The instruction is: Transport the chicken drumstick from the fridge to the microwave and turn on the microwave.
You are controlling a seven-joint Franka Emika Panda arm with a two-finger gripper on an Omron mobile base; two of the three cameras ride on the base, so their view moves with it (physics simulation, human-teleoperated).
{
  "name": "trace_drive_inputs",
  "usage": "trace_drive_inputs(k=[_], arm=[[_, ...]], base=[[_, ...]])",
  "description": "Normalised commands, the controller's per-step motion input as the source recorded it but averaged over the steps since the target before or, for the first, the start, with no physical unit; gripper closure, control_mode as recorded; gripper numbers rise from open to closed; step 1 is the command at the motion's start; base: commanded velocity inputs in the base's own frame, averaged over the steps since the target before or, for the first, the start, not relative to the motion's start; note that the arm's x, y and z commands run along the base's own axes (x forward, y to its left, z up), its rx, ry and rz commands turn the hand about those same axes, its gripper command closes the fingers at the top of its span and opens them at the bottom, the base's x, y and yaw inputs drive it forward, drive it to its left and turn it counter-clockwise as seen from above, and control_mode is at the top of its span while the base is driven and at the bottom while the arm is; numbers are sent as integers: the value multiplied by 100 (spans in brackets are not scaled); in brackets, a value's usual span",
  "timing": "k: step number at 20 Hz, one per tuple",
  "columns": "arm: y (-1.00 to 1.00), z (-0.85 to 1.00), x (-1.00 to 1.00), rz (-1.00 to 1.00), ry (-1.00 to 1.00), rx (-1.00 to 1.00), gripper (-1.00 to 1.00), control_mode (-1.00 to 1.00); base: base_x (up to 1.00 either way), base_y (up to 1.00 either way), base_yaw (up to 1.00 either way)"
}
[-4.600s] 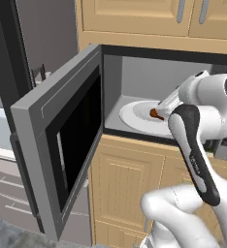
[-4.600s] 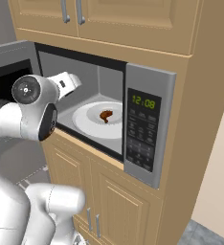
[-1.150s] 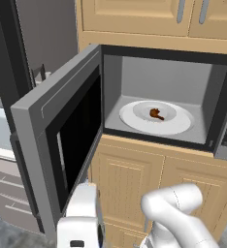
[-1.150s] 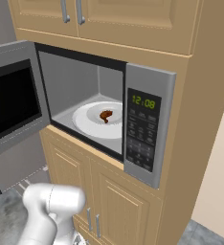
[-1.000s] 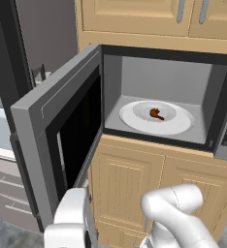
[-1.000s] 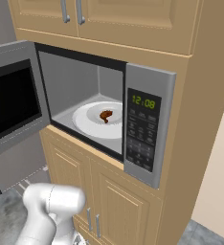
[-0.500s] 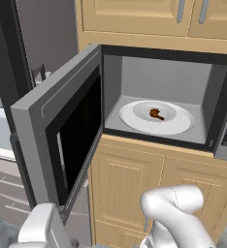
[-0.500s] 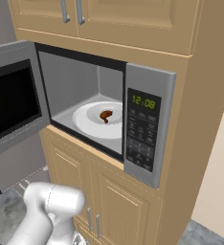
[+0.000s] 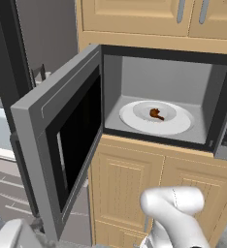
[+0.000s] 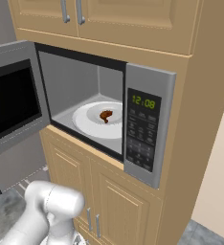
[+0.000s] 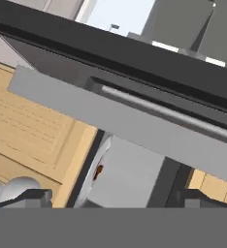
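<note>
Cabinets: pale wood cabinetry (image 10: 190, 95) surrounds the oven niche, with doors above and below.
Fridge: the fridge (image 9: 8, 97) stands dark and tall at the left of the left base view, just beside the swung-out door.
Microwave: the microwave (image 10: 85, 115) is built into the wood; its door (image 9: 62, 145) hangs wide open to the left, dark window facing the cavity.
Control panel: the control panel (image 10: 142, 129) sits right of the cavity, green digits lit at its top.
Turntable plate: the white turntable plate (image 9: 135, 118) lies flat on the cavity floor.
Chicken drumstick: the chicken drumstick (image 9: 156, 114) rests on the plate near its middle, free of any grip.
Gripper: the gripper (image 11: 113, 198) faces the door's free upright edge in the hand view, fingertips set wide apart with nothing between them; the reddish speck past the door edge is probably the drumstick.
</note>
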Motion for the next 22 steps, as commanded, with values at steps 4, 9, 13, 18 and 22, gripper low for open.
trace_drive_inputs(k=[4, 9, 13, 18, 22], arm=[[26, -11, 22, -5, 0, -5, -100, -100], [16, -8, 32, -5, 0, -2, -100, -100], [17, -19, 30, -4, 0, -5, -100, -100], [28, -27, 29, -4, 0, -8, -100, -100], [27, -14, 22, -4, 0, -7, -100, -100]], base=[[0, 0, 0], [0, 0, 0], [0, 0, 0], [0, 0, 0], [0, 0, 0]])
